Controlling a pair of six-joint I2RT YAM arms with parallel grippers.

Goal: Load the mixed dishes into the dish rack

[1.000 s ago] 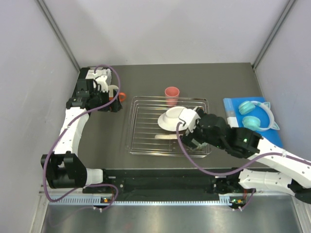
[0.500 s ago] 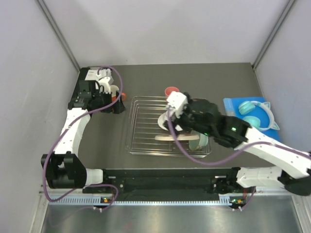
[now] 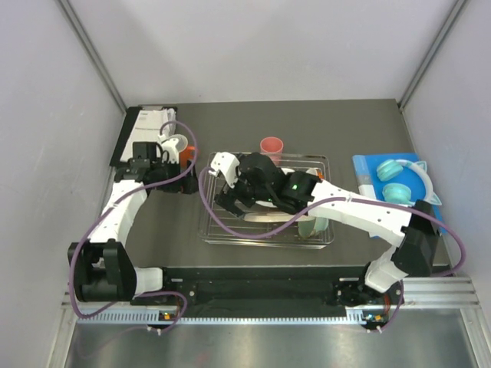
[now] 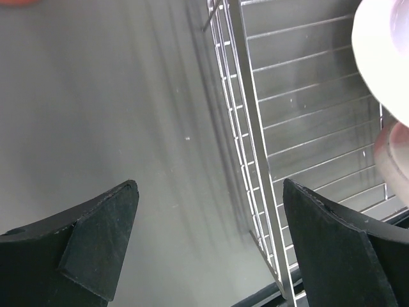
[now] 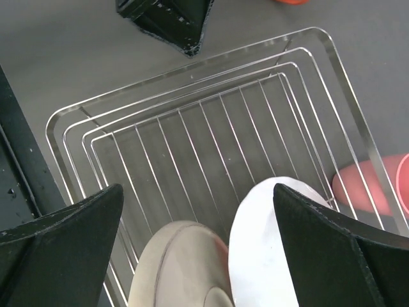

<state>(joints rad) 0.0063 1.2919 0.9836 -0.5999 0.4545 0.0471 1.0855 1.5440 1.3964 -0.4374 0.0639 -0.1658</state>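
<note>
The silver wire dish rack (image 3: pixel 222 230) lies mid-table. In it are a white bowl (image 5: pixel 268 256), a beige plate (image 5: pixel 179 268) and a mint-green bowl (image 3: pixel 315 225) on edge at its right front. The pink cup (image 3: pixel 271 146) stands just behind the rack. The cream-and-orange mug (image 3: pixel 178 144) stands on the table left of the rack. My right gripper (image 3: pixel 229 198) is open and empty above the rack's left half (image 5: pixel 198 192). My left gripper (image 3: pixel 178 165) is open and empty over bare table (image 4: pixel 208 192), beside the rack's left rim (image 4: pixel 255 160) and just in front of the mug.
Turquoise headphones (image 3: pixel 403 181) lie on a blue mat (image 3: pixel 367 175) at the right. A white booklet (image 3: pixel 146 123) lies at the far left corner. Grey walls close in the table on three sides. My right arm stretches across the rack.
My right arm has swung left across the rack, and the mint-green bowl is still at the rack's right front. My left gripper has drawn back a little from the mug.
</note>
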